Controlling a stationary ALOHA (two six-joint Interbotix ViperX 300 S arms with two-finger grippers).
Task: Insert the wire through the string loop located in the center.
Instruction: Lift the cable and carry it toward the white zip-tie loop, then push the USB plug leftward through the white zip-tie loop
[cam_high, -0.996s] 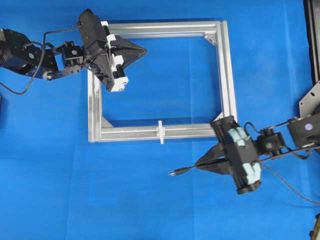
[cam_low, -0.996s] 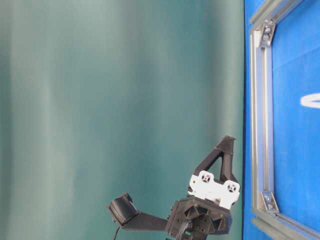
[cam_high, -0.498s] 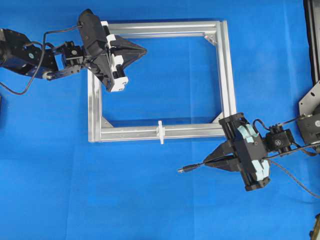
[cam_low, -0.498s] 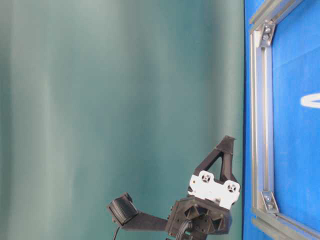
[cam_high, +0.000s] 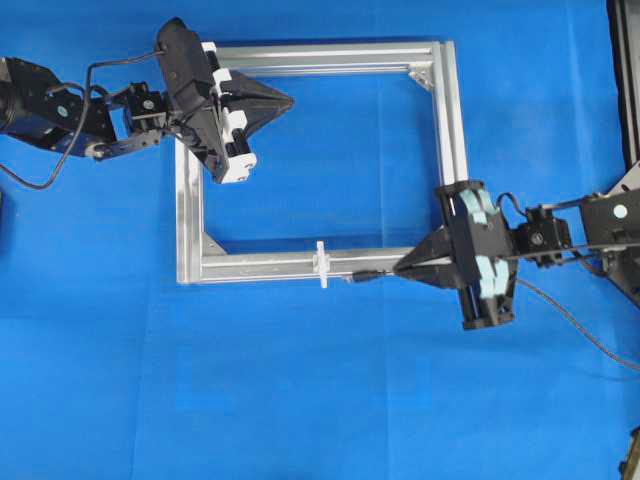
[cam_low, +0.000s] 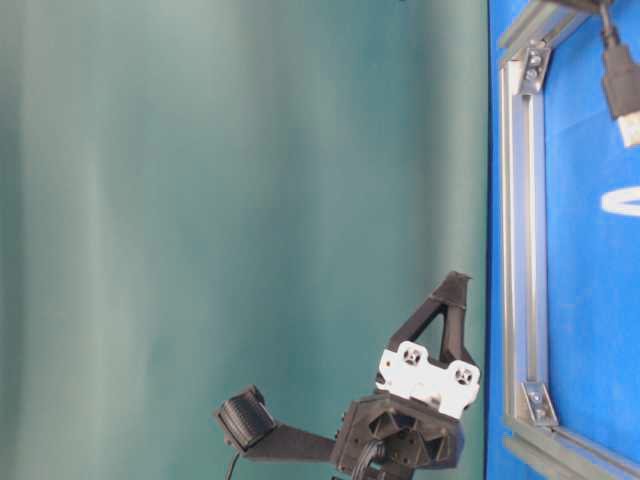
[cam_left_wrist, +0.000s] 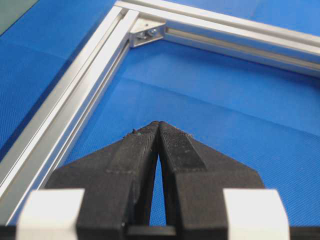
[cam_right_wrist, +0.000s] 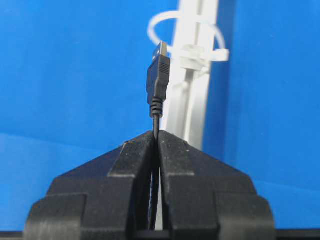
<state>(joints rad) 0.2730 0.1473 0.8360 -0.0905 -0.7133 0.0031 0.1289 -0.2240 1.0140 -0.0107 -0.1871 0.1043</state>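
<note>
Blue cloth (cam_high: 330, 400): it lay bare around your frame (cam_high: 455, 150).
Wire (cam_high: 362, 277): your right gripper (cam_high: 400, 271) pinched it, plug over the frame's near bar.
Loop (cam_high: 322, 264): just beside the plug tip, apart.
Left gripper (cam_high: 288, 100): jaws closed, holding nothing, inside the frame.

A blue tabletop (cam_high: 320, 410) spreads under even light, with a plain teal-green backdrop (cam_low: 240, 200) behind it.

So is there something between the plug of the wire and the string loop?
Nothing visible. The wire, held by the right gripper, points its plug at the string loop on the frame bar, with only open space between them in the right wrist view.
</note>
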